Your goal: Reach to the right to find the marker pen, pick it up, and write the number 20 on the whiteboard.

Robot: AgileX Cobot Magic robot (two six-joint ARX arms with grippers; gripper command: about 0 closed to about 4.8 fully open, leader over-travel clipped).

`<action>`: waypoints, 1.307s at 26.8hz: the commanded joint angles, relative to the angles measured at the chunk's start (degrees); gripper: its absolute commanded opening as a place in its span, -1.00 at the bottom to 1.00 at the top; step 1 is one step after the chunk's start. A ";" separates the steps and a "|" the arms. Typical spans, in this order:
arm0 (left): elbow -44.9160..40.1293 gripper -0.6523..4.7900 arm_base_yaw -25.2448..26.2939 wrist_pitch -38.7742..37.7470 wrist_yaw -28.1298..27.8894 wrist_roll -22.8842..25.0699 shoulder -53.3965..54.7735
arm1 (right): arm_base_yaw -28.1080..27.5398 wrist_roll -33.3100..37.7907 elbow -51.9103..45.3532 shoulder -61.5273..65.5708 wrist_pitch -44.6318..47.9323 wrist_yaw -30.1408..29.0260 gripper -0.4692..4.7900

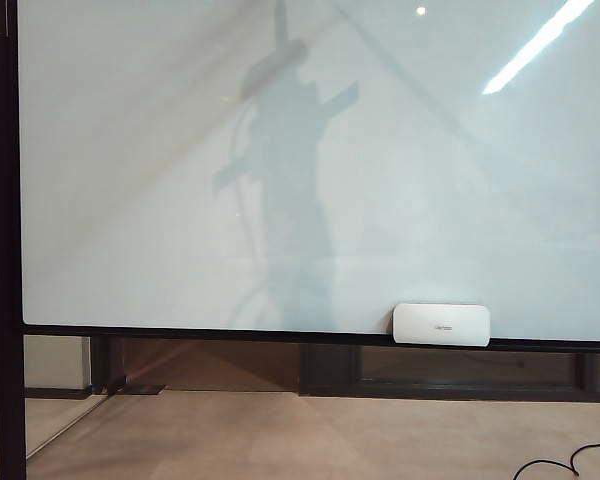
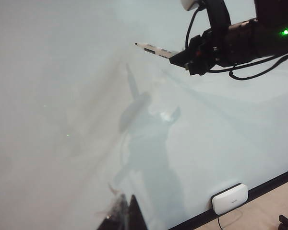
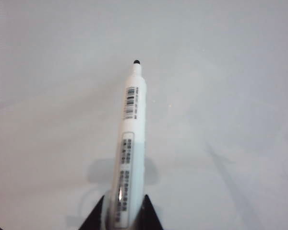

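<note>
The whiteboard (image 1: 160, 200) fills the exterior view, and neither gripper shows there, only a dim reflection. The number 20 is out of view; I see no strokes on the board. In the right wrist view my right gripper (image 3: 126, 203) is shut on the white marker pen (image 3: 132, 139), whose black tip points at the board. The left wrist view shows that same right gripper (image 2: 178, 56) high up, holding the marker pen (image 2: 156, 49) level, its tip a little off the whiteboard (image 2: 62, 120). My left gripper (image 2: 126, 206) is lower down near the board, its fingertips together with nothing between them.
A small white rounded block (image 1: 441, 324) sits on the board's lower black frame (image 1: 180, 331). The black stand post (image 1: 5, 250) runs down the left side. A black cable (image 1: 570, 462) lies on the floor at the lower right.
</note>
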 commanded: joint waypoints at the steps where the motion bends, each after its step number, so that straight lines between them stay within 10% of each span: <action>1: 0.15 -0.78 0.00 0.74 5.25 0.52 0.11 | -0.13 -1.07 0.31 0.37 1.84 0.50 -0.83; 35: 0.15 -0.78 0.07 2.86 3.45 3.06 0.09 | -4.35 -2.03 0.57 3.80 5.60 -4.09 -0.83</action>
